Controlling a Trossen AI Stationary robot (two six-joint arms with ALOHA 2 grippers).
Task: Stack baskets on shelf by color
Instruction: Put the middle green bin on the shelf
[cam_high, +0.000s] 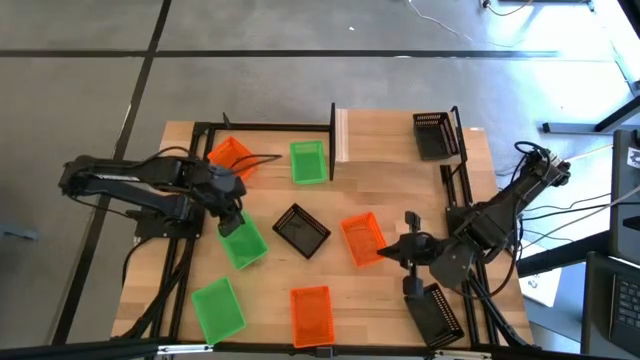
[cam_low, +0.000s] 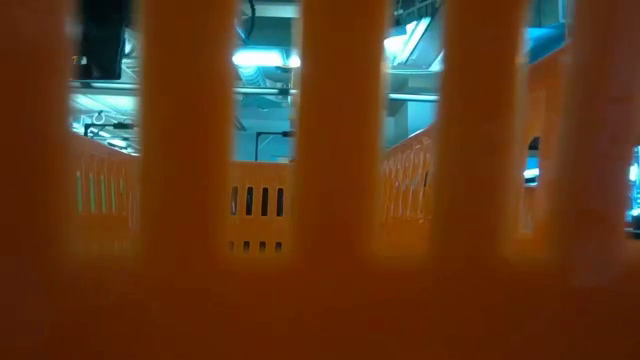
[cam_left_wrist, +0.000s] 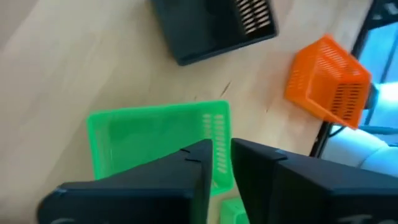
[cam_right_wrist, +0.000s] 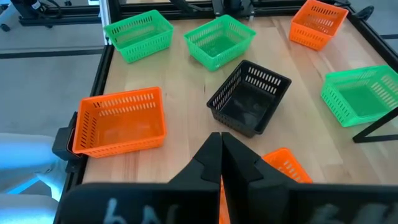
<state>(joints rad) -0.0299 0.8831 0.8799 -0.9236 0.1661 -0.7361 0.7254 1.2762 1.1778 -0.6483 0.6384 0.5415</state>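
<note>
In the high view my left gripper (cam_high: 232, 215) stands over the far end of a green basket (cam_high: 244, 245), slightly open. My right gripper (cam_high: 398, 248) is shut at the right edge of an orange basket (cam_high: 362, 240). On the table lie a black basket (cam_high: 301, 230) in the middle, and a green one (cam_high: 218, 308), an orange one (cam_high: 311, 315) and a black one (cam_high: 437, 313) near the front edge. Another green basket (cam_high: 308, 162) sits far back, beside a tilted orange basket (cam_high: 230, 155). The shelf (cam_high: 385, 135) bears a black basket (cam_high: 436, 135) at its right end. My left gripper hovers above the green basket with nothing between its two fingers (cam_left_wrist: 202, 168). The basket's floor shows level beyond the fingers. My right gripper (cam_right_wrist: 221, 158) is shut on nothing near the orange basket (cam_right_wrist: 283, 165), which shows beside and below the fingers; the fingers hide most of it.
Black metal frame rails (cam_high: 195, 200) run along the table's left, far and right sides. The low view is filled by the mesh wall of the near orange basket (cam_low: 330, 200). Bare wood (cam_high: 400, 185) lies between the shelf and the middle baskets.
</note>
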